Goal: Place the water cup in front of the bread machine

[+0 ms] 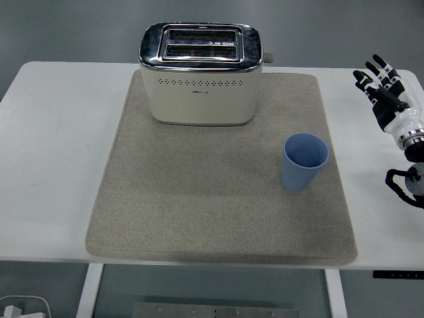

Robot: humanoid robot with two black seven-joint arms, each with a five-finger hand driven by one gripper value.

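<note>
A blue water cup [305, 161] stands upright and empty on a grey felt mat [199, 199], at about four o'clock from the cream bread machine [201, 74], well apart from it and near the mat's right edge; the open stretch of mat at the machine's six o'clock, where the task wants the cup, lies bare. The bread machine sits at the mat's twelve o'clock end, its slots facing up and its long face turned toward the near edge, which fixes what counts as its front. The robot's right hand [385, 93] hovers over the white tabletop [53, 165] at the cup's two o'clock, off the mat, fingers spread and holding nothing, palm turned inward as if posed for a side approach to the cup's wall; the cup is untouched, so the task appears barely begun. The left arm does not show; a sideways grasp looks the likely choice, since the cup's smooth, tapering wall offers no handle.
</note>
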